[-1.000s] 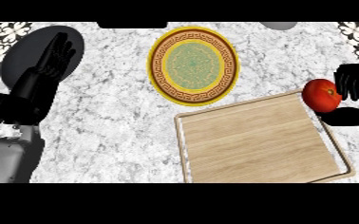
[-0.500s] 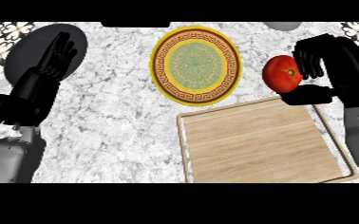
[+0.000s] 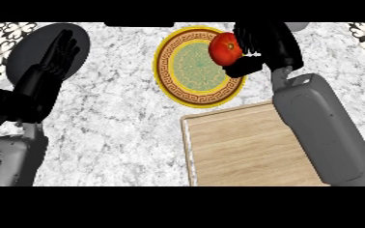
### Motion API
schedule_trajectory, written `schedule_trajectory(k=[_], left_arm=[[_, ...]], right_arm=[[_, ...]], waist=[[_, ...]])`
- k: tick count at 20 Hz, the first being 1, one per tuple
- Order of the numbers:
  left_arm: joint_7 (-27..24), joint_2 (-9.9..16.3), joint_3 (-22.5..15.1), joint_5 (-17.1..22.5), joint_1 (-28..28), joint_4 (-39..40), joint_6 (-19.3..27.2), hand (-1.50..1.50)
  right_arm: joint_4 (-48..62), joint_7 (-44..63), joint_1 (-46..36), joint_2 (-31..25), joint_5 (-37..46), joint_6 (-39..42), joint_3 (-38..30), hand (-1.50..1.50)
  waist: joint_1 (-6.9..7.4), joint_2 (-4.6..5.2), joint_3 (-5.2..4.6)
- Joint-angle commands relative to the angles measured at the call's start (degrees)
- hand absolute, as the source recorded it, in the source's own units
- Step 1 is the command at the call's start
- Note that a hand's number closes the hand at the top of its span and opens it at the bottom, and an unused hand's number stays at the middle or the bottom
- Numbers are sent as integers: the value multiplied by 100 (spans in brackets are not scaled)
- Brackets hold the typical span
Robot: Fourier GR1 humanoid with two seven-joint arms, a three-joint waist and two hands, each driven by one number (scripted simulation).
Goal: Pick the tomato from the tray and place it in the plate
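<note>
Now, one tomato [image 3: 225, 48], red and round, sits in the right hand [image 3: 267, 43], whose black fingers and thumb curl round its right side and pinch it. The tomato shows over the right rim of the one plate [image 3: 187, 63], a yellow round plate with a red key-pattern band and a green middle, lying near the far edge of the counter [image 3: 121, 121]; whether the tomato touches the plate I cannot tell. One grey forearm runs from the right hand down across the far right corner of the one wooden tray [image 3: 242, 149], which lies at the counter's near right, its far edge just beside the plate's near rim. The tray's board shows bare wood. Over at the counter's left edge, the left hand [image 3: 57, 58] rests, fingers straight and close together, pointing toward the far edge, holding nothing. So: one tomato, one plate, one tray, two hands.
</note>
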Motion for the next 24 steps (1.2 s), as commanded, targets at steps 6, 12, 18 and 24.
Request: schedule_trajectory(k=[6,12,18,24], left_arm=[[233,-61,58,-83,-117,-184,-2,0],[-14,-155,78,-139,-334,204,-56,0],[32,-166,24,-137,-228,13,-153,0],[-113,-339,-68,-121,-279,127,-202,0]], right_arm=[[2704,-548,-1171,997,730,-687,-69,150],[4548,-1042,-1921,1462,1068,-1171,-185,150],[5753,-1571,-2145,1540,517,-1763,-1088,-150],[5839,-2300,-2320,1629,-425,-2007,-1313,-150]], waist=[[29,4,3],[87,52,1],[208,104,5],[391,133,5]])
